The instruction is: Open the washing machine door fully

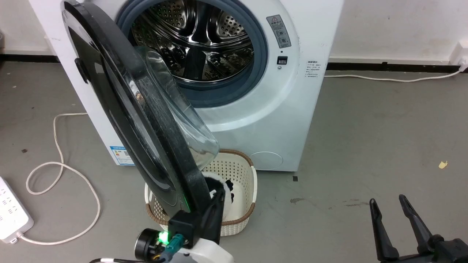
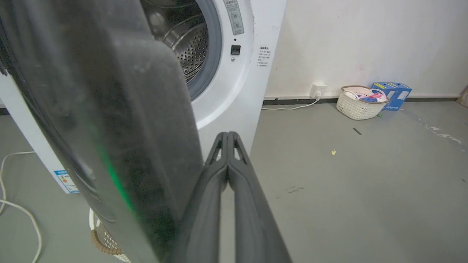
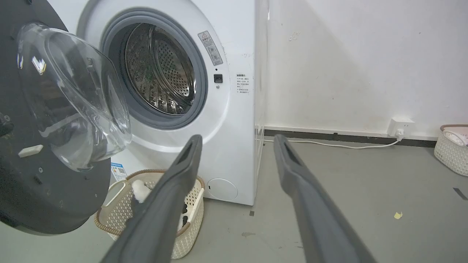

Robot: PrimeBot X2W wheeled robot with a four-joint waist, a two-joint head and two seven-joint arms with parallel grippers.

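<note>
Head view, door position: washing machine door [image 1: 120, 109] stands swung out from the white washing machine [image 1: 292, 120], nearly edge-on to the camera. Glossy outer face points to the robot's left, clear glass bowl to its right. Drum opening [image 1: 197, 44] is mostly exposed.
Hinge side: robot's left of the drum opening; hinge axis upright, judged from how the door hangs.
Left hand [image 2: 227, 137]: fingers pressed together, nothing between them. It lies along the bowl-side face at the door's free lower rim and appears to touch it; exact contact cannot be confirmed.
Right hand [image 1: 387, 199]: fingers spread, holding nothing, low on the robot's right, well apart from the door.
Key relation: door lies immediately left of the left hand, so that arm is the nearer one and is already on the pushing side.
Stage (judgement): door about half open; the rest of the swing goes to the robot's left and back toward the machine front.
Next move (judgement): a sideways push on the inner face, following the arc so the fingers do not slip off the rim.
Edges: laundry basket [image 1: 248, 171] sits on the floor under the door's free end, just beside the hand.
Open room: floor on the left carries a white cable [image 1: 58, 164] and a power strip [image 1: 11, 215], both low; the door likely passes above them.
</note>
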